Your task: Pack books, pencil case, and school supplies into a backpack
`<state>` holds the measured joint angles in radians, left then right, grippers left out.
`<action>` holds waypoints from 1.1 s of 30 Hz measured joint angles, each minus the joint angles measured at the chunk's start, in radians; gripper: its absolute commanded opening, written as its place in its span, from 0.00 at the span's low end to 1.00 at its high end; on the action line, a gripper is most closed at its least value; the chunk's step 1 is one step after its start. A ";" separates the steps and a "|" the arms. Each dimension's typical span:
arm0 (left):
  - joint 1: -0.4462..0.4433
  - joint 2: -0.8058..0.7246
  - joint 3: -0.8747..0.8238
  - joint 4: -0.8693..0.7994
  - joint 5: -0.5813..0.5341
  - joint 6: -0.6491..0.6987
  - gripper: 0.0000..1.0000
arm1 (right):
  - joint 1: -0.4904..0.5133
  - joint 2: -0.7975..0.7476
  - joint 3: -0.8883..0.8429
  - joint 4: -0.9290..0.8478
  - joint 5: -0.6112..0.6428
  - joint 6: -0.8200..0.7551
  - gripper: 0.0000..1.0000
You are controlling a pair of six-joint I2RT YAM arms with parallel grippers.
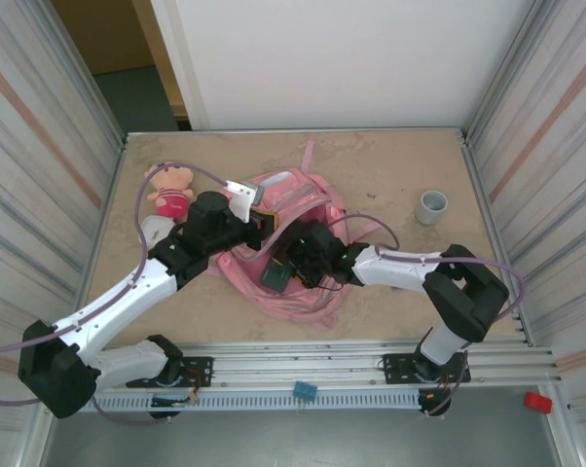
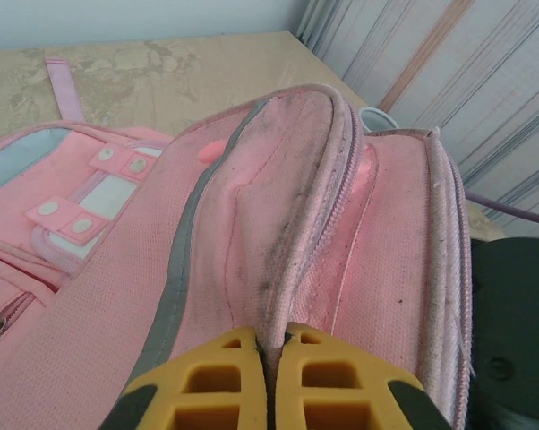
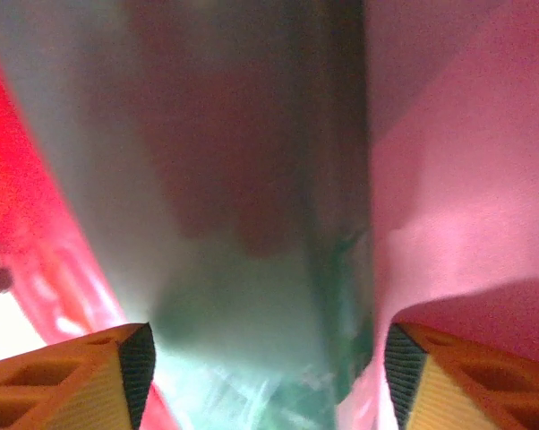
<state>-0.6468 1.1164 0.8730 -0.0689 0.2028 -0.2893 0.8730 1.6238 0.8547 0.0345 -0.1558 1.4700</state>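
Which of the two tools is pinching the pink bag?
The left tool: its yellow fingers are shut on the backpack fabric, while those of the right tool stand apart.

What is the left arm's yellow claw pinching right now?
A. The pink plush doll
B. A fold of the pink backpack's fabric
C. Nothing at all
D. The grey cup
B: in the left wrist view, the left gripper has its yellow fingers shut together on a fold of the pink backpack, next to a zip.
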 measured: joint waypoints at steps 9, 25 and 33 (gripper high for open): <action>0.000 0.000 0.000 -0.001 0.000 0.001 0.00 | 0.016 -0.057 -0.053 0.013 0.137 0.049 0.44; 0.000 0.000 0.000 0.014 0.016 0.000 0.00 | 0.002 0.061 -0.032 0.229 0.079 0.049 0.33; 0.000 0.000 0.000 0.014 0.017 0.000 0.00 | -0.003 0.144 0.030 0.311 0.074 0.048 0.38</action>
<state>-0.6468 1.1168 0.8730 -0.0551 0.2195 -0.2893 0.8703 1.7676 0.8848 0.3454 -0.0822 1.5181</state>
